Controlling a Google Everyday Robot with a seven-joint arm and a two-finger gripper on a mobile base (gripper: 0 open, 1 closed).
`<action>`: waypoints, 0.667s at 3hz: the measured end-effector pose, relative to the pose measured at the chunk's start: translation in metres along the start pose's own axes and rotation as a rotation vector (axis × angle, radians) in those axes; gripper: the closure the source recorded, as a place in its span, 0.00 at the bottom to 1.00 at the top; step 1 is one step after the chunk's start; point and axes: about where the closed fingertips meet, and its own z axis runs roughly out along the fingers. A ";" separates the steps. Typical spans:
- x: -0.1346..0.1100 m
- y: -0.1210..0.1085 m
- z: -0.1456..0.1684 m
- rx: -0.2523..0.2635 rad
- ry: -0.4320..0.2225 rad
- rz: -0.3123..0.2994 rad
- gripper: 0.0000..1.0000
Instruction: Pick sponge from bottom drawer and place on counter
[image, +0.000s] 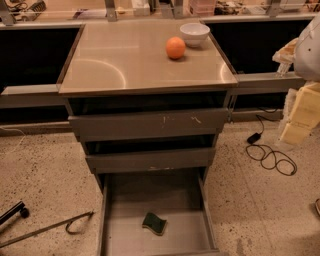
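The sponge (154, 223) lies dark green face up on the grey floor of the open bottom drawer (120, 235), near its front middle. The two shallower drawers (148, 124) above stand slightly pulled out. The counter (125, 60) is the shiny beige top of the cabinet. My gripper (300, 116) shows as pale yellowish blocks at the right edge of the view, below the white arm (310, 45). It is well to the right of the cabinet and far from the sponge, and nothing shows in it.
An orange (175, 48) and a white bowl (194, 34) sit at the counter's back right. A black cable (270, 155) lies on the floor to the right. A metal rod with a hook (50, 227) lies on the floor to the left.
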 end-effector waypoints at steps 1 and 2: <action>0.000 0.000 0.000 0.000 0.000 0.000 0.00; -0.004 0.002 0.006 0.004 -0.028 -0.002 0.00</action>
